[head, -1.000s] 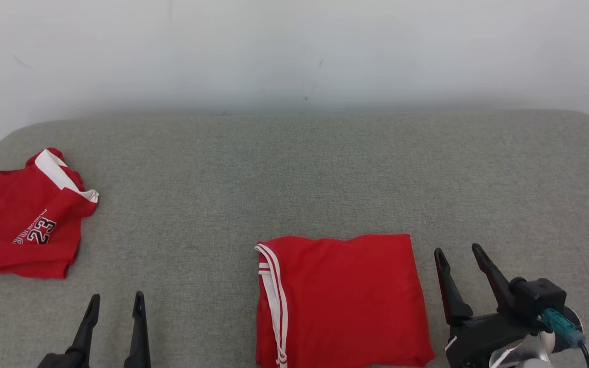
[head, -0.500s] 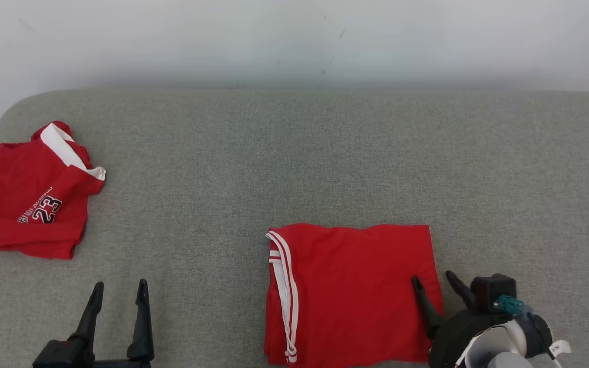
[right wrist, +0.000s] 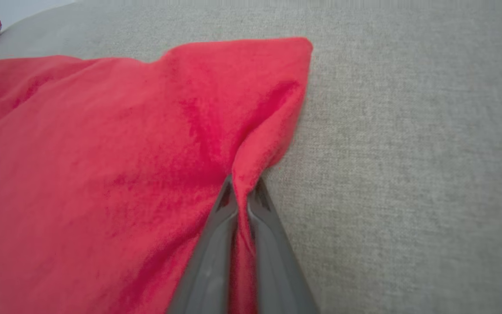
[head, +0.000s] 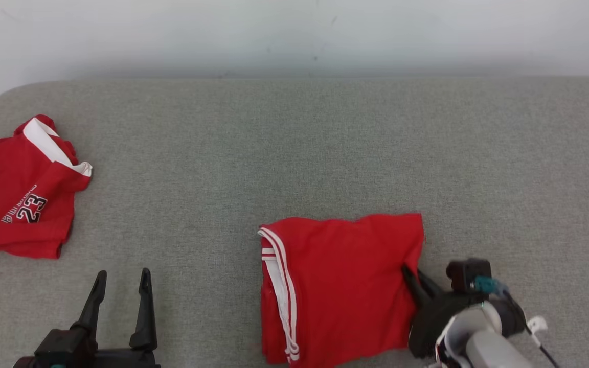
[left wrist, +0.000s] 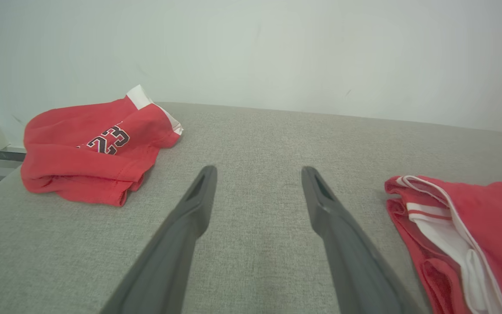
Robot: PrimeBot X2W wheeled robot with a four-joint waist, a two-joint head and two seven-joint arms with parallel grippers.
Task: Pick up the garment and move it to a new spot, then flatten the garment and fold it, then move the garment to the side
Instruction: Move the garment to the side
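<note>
Head view first: the folded red fabric garment with white stripes down its left edge (head: pixel 343 286) is lying on the wide grey woven-fabric cushion surface (head: pixel 294 153), toward the near edge and a bit right of centre. The right gripper (head: pixel 413 273) is sitting at the garment's right-hand edge with its two dark fingers squeezed together, and they're pinching a fold of the red cloth between them. Right wrist view is making this super clear: the cloth is bunching into a little ridge running from the fingertips up toward the garment's far right corner, while the rest of the garment is lying flat on the cushion.

The left gripper (head: pixel 123 273) is hanging out near the lower left, fingers spread wide apart with nothing between them, over bare grey fabric and well apart from the garment. It's not touching the surface, just floating above it.

Over at the far left end of the cushion, a crumpled red jersey with white trim and a "23" print (head: pixel 13 204) is sitting in a heap, well away from both grippers. A plain white wall (head: pixel 294 30) is running along behind the cushion.
</note>
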